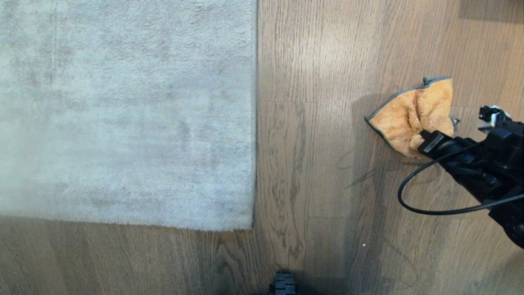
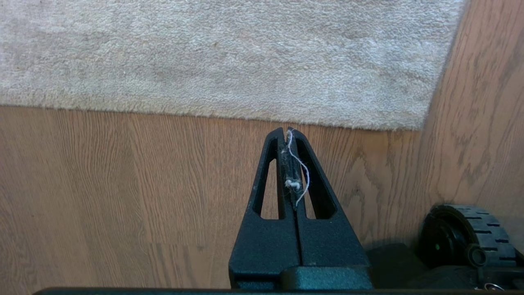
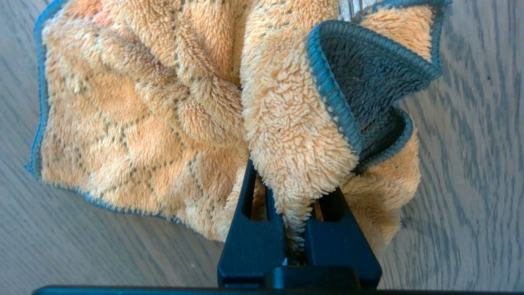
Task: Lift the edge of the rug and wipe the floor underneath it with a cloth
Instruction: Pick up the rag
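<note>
Right gripper (image 3: 292, 192) pinches the bunched orange cloth (image 1: 413, 116), blue-trimmed, at three o'clock; left gripper (image 2: 289, 133) closed, empty.

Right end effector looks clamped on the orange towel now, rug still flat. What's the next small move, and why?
Probably a short lift of the right end effector to confirm the grip: a fold of the orange terry cloth with blue-grey trim sits pinched between its fingers, the rest bunched on the brown wood-grain floor. The pale grey rug edge lies flat; the left end effector is shut, short of it.
</note>
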You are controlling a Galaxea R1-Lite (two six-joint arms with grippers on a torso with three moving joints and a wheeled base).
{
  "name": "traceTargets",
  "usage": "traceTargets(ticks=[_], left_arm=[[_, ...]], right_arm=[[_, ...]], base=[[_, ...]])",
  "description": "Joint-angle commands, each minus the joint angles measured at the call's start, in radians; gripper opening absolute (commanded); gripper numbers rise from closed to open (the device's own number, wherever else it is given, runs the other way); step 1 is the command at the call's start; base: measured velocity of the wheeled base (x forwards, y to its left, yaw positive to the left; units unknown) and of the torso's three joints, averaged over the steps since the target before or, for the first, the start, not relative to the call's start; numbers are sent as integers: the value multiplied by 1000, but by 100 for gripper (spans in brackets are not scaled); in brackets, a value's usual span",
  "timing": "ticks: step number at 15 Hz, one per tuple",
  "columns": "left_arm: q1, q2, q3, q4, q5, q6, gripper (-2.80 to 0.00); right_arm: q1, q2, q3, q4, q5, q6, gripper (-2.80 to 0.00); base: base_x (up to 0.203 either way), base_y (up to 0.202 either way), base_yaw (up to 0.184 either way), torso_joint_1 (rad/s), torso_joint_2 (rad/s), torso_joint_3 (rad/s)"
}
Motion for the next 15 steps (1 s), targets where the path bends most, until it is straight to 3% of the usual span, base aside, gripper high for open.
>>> traceTargets(ticks=[1,8,15], left_arm=[[0,0,0,0,0,-1,-280],[0,0,0,0,0,-1,-280],[0,0,0,0,1,-1,-280]], right_arm=[[1,-26,7,-7,0,3,-280],[1,-242,117,10,16,-33,-280],[1,-579,320,103,96,-105,-280]], base=[[0,0,0,0,0,0],[0,0,0,0,0,0],[0,0,0,0,0,0]])
